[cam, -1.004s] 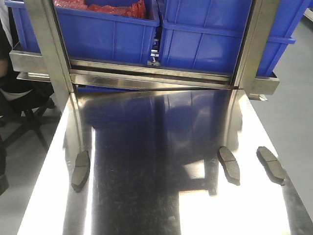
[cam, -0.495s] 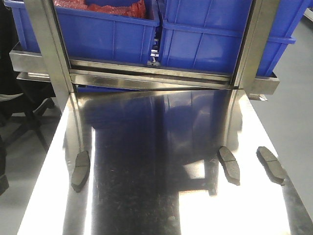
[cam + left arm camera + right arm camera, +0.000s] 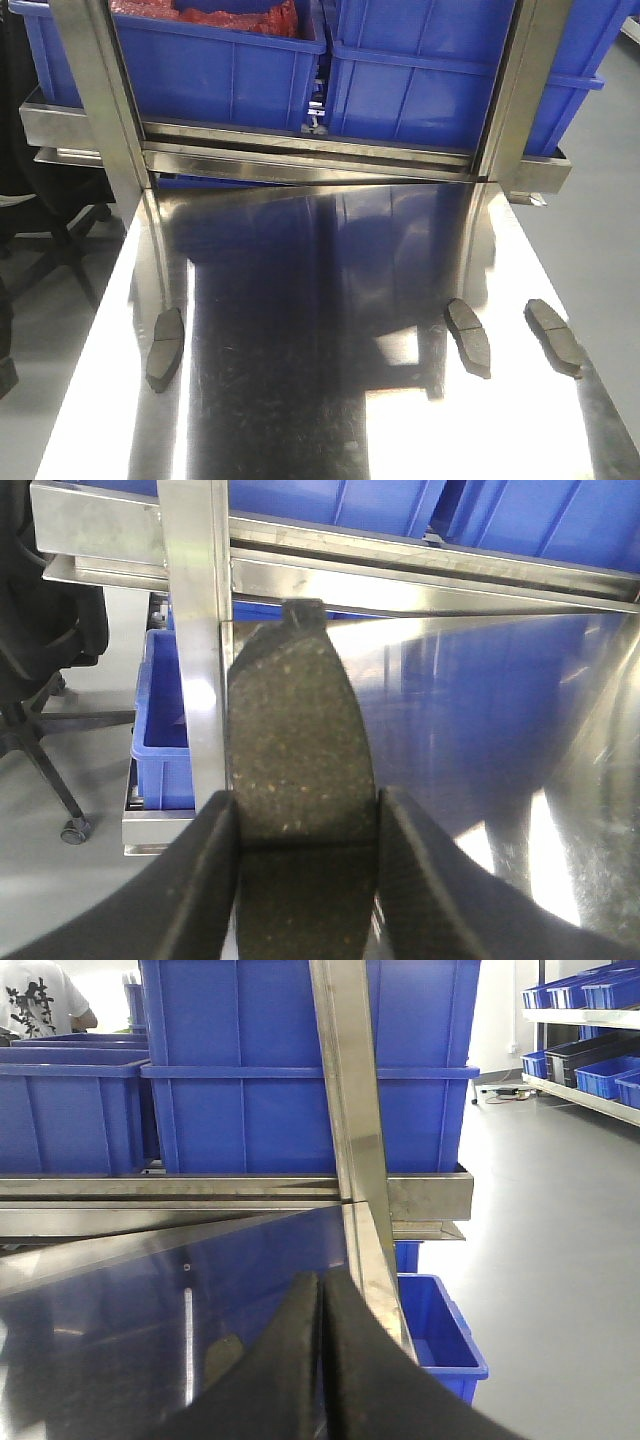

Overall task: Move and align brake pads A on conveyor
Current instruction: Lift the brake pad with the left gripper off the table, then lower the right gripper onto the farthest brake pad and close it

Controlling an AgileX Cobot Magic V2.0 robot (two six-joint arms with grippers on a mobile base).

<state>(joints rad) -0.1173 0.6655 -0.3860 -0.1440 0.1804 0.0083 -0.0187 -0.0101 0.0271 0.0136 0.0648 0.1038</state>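
Stainless steel bench [image 3: 300,420] holds three flat, dark grey-brown brake pads [image 3: 165,348] [image 3: 468,338] [image 3: 553,337]. Your left tool [image 3: 305,810] clamps a fourth pad [image 3: 300,730] near its left edge, and your right tool [image 3: 320,1285] is pressed together, empty. No conveyor shows, so alignment seemingly lies all ahead.

Matte black left claw [image 3: 305,805], tapered black right claw [image 3: 320,1282]

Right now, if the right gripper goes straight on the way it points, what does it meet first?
Most likely the upright steel post, which stands almost straight ahead of the shut right gripper. The blue bins stand behind it. Depth is unclear from this view.
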